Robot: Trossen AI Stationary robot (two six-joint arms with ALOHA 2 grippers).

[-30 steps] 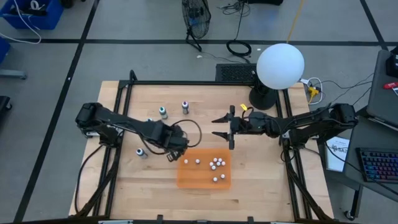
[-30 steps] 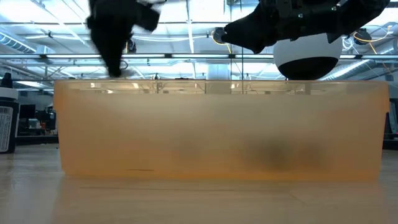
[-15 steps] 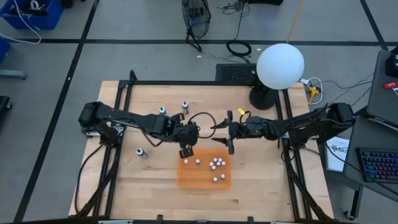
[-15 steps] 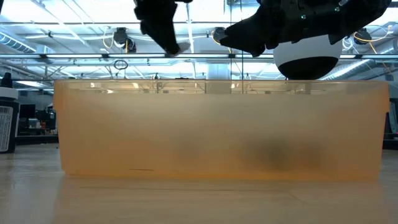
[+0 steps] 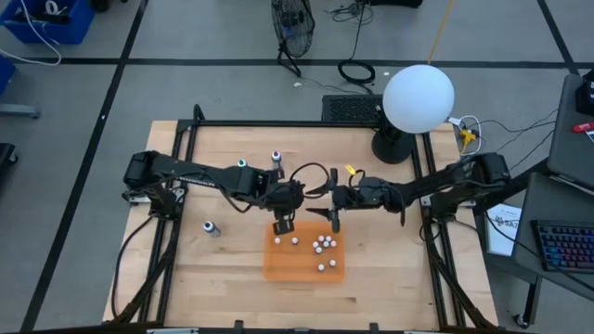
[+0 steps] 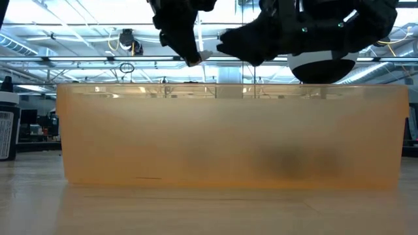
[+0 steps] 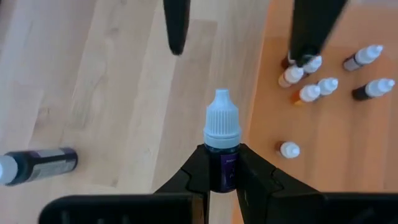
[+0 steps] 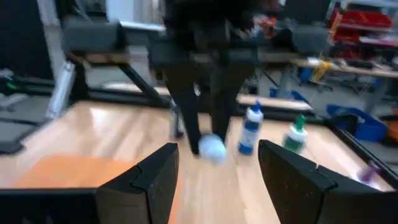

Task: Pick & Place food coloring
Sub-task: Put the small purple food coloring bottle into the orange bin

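My left gripper (image 5: 281,223) hangs over the far-left corner of the orange tray (image 5: 278,269), shut on one food coloring bottle (image 7: 222,127) with a dark purple body and a pale blue cap. Several more bottles (image 5: 321,246) lie in the tray. Two bottles stand on their bases at the back of the table, one teal (image 5: 242,164) and one purple (image 5: 276,158). Another dark one (image 5: 211,227) is near the left side and stands on its base too. My right gripper (image 5: 332,199) is open, level, just right of the left gripper and facing it. My left gripper pinches the bottle's dark body (image 7: 222,169) between its two fingers. It comes slanting down from the table's left. The capped end (image 7: 222,121) sticks out past the fingertips, pointing sideways toward my right gripper. The bottle is lifted clear, above the tray's edge.
A lamp with a white globe (image 5: 418,97) stands at the table's back right corner. A black frame (image 5: 278,122) runs around the table. Bare wood lies in front of and to the left of the tray.
My left gripper has carried the bottle toward the table's right, from beside the tray's left side to over its far-left corner, and has rolled at the wrist. My right gripper has come a little lower and toward the left gripper, still open.
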